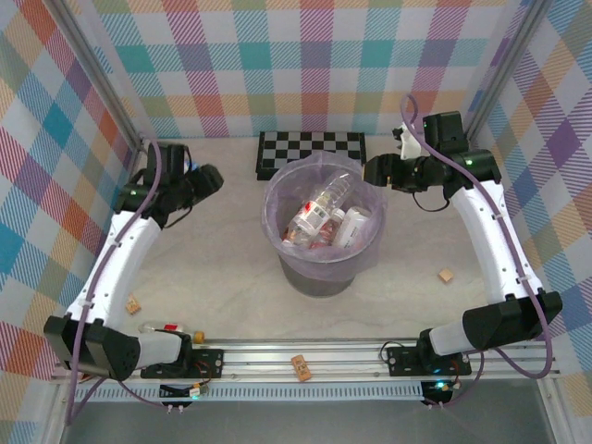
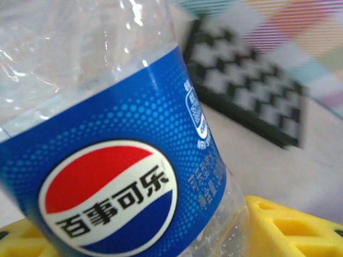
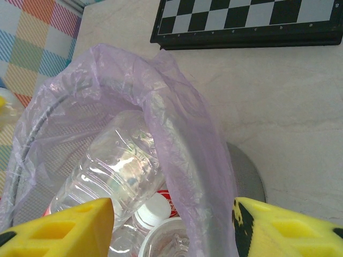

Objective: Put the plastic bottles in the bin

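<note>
Blue-label bottle (image 2: 123, 176) is seen tilted between the yellow fingers (image 2: 289, 225) of the left gripper (image 1: 205, 180), back-left of the bin (image 1: 319, 276). It is clamped. Left arm is stretched forward along the left wall, wrist turned inward. Right arm is stretched forward too, wrist turned left. Right gripper (image 3: 171, 235) is held open over the bin's far-right rim, nothing gripped. At least three bottles (image 1: 314, 220) are counted in the bin, and one clear bottle (image 1: 159, 326) is seen by the left base. One checkerboard (image 1: 310, 148) and three tan blocks (image 1: 447, 276) are noted.
</note>
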You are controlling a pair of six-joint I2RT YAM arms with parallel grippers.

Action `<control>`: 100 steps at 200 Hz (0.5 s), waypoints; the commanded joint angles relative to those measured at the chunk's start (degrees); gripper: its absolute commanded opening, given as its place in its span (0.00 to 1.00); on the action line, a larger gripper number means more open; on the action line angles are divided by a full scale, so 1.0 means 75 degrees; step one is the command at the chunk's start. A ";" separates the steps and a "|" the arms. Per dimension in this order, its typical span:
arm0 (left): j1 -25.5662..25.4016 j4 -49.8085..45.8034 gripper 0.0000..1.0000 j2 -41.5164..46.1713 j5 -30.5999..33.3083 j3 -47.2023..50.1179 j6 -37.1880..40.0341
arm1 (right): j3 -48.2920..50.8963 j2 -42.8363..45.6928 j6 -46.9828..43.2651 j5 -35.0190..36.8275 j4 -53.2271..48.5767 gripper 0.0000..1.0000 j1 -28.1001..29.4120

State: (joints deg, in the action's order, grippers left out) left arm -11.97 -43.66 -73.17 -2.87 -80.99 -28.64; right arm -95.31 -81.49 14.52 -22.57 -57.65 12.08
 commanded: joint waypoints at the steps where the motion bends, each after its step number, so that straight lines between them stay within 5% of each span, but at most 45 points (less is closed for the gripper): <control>1: -0.0664 -0.0971 0.17 -0.0173 -0.0950 -0.1366 0.1700 | 0.0085 0.0225 0.0194 -0.0012 0.0178 0.61 0.0030; 35: -0.1585 -0.2077 0.08 -0.1049 -0.2200 -0.3308 0.2892 | 0.0005 0.0167 0.0258 -0.0049 0.0074 0.61 0.0035; 51: -0.1989 -0.3033 0.00 -0.1690 -0.1916 -0.4221 0.3373 | -0.0019 0.0184 0.0272 -0.0039 0.0046 0.61 0.0042; 100: -0.3058 -0.3956 0.00 -0.2596 -0.1526 -0.4977 0.4104 | 0.0063 0.0260 0.0308 0.0025 0.0035 0.61 0.0040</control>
State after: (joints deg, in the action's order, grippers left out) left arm -31.53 -66.35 -91.48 -14.28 -116.53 -3.18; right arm -95.22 -81.01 16.08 -22.57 -57.47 12.08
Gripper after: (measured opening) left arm 0.585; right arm 0.608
